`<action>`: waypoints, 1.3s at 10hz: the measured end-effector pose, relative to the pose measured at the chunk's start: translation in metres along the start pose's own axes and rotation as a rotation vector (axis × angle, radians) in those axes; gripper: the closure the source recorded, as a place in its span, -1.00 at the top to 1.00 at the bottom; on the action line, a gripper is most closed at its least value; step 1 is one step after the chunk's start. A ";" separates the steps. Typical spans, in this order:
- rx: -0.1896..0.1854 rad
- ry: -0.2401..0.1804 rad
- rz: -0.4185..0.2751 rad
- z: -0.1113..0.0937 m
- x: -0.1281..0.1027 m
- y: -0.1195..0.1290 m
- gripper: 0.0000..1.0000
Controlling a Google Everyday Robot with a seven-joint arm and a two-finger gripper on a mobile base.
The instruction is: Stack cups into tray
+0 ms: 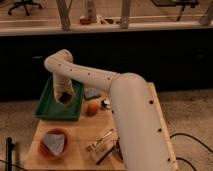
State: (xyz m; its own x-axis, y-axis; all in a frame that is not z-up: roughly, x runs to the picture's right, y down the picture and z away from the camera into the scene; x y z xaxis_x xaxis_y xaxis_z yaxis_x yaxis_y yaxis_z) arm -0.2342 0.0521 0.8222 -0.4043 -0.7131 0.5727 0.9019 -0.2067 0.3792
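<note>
gripper [64, 94] hangs over the green tray [44, 108] at the back left of the desk [80, 146], fingers drawn narrow, what they hold hidden. orange-brown bowl [54, 145] sits nearer the front.

The tray [46, 107] is a shallow green rectangle with a raised rim, lying flat at about 10 o'clock on the wooden tabletop [80, 145], its long side running away from the front edge. No cup can be made out in it; the claw hangs over the tray's middle, toward its 3 o'clock side. The claw [64, 94] is closed above the tray; what it holds cannot be told.
</note>
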 end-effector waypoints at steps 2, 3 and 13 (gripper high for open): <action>0.015 -0.006 0.004 0.008 0.007 0.000 -0.91; 0.020 -0.013 0.004 0.011 0.009 -0.001 -0.91; 0.061 -0.104 -0.010 0.045 0.013 -0.008 -0.38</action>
State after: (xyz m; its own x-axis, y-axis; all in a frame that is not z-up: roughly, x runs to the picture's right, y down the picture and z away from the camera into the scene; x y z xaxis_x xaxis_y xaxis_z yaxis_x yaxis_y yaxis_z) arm -0.2536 0.0742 0.8595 -0.4293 -0.6374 0.6398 0.8883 -0.1699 0.4268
